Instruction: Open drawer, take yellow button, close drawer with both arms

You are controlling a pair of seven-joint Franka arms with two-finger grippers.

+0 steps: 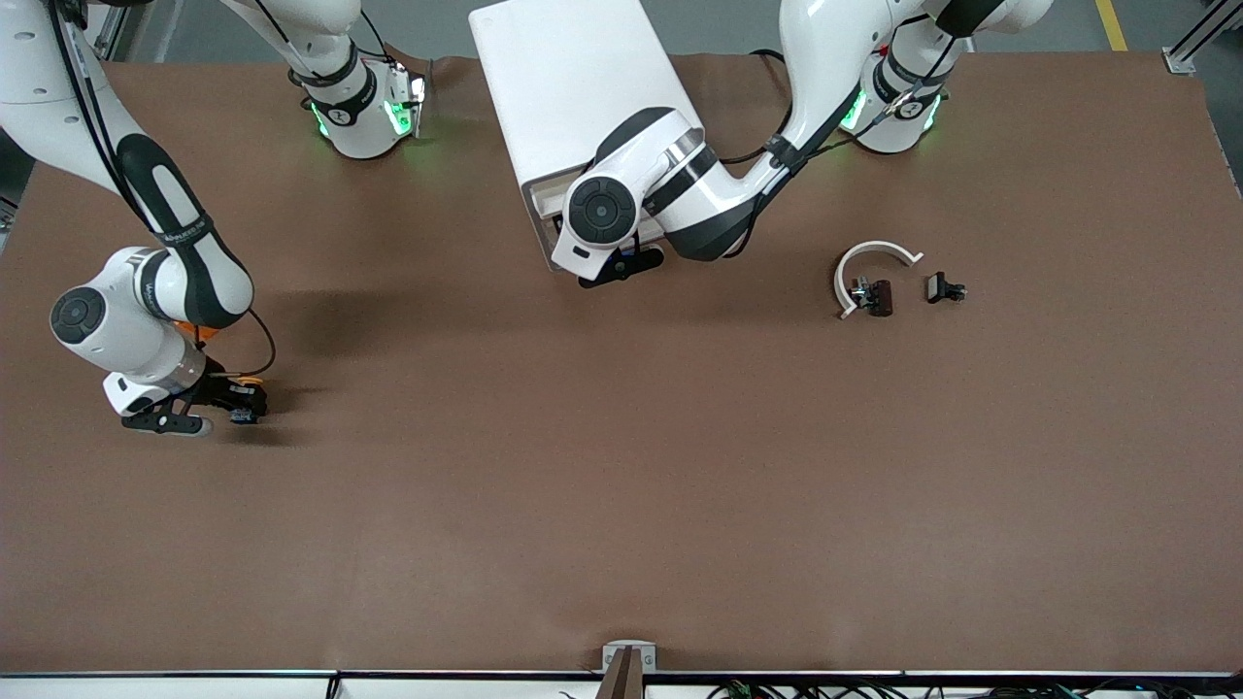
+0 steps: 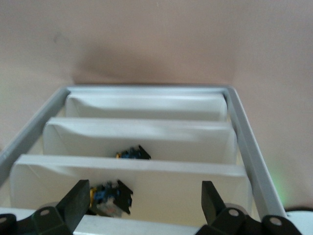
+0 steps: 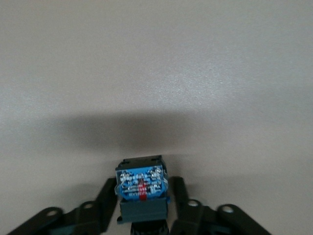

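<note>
The button (image 3: 142,188) is being set on the tabletop (image 1: 621,485) between the right hand's (image 1: 209,408) fingers; the left hand (image 2: 142,208), spread, is being held at the drawer (image 2: 146,171).

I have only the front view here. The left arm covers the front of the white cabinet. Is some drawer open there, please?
Observer: Yes. The left wrist view looks into drawers that stand out from the cabinet. The drawer nearest the left gripper has a small blue and black part inside.
Operator: Is the left gripper open?
Observer: Open wide, in front of that drawer, holding nothing.
Operator: What is at the right gripper, low over the table toward its arm's end?
Observer: The button, with its blue end toward the right wrist camera. Whether it is gripped, I cannot tell.
</note>
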